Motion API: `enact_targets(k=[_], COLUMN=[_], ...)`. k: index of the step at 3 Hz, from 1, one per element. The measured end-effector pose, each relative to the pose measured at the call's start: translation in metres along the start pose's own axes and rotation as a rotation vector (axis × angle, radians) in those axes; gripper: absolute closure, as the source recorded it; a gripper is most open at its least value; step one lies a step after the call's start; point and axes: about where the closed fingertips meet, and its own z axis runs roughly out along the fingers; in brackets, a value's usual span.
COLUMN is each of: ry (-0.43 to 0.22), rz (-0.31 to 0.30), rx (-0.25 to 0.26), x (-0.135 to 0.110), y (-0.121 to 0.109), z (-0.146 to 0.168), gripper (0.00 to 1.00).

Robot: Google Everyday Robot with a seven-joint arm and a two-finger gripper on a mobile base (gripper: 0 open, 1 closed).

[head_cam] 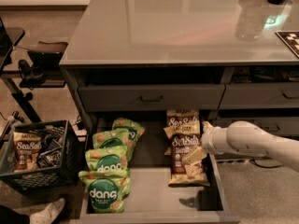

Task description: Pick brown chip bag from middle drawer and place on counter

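Observation:
The middle drawer (154, 199) stands pulled open below the counter (177, 27). Two brown chip bags lie at its right side, one at the back (183, 121) and one in front (186, 161), partly overlapping. My gripper (200, 143) reaches in from the right on a white arm (252, 141). It is still above the front brown bag, open and coming down.
Several green "dang" bags (108, 171) fill the drawer's left side. A shallower drawer front with a bar handle (152, 98) is above. A black crate (37, 155) holding another Sea Salt bag stands on the floor to the left, with a shoe (44, 212) near it.

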Motion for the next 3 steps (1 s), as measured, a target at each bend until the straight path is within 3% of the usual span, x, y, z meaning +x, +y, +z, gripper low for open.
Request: enact_targets(k=[3], ry=[0.068], rz=[0.055], rx=[-0.043], x=[0.034], y=[0.012], z=[0.076], gripper=[0.0])
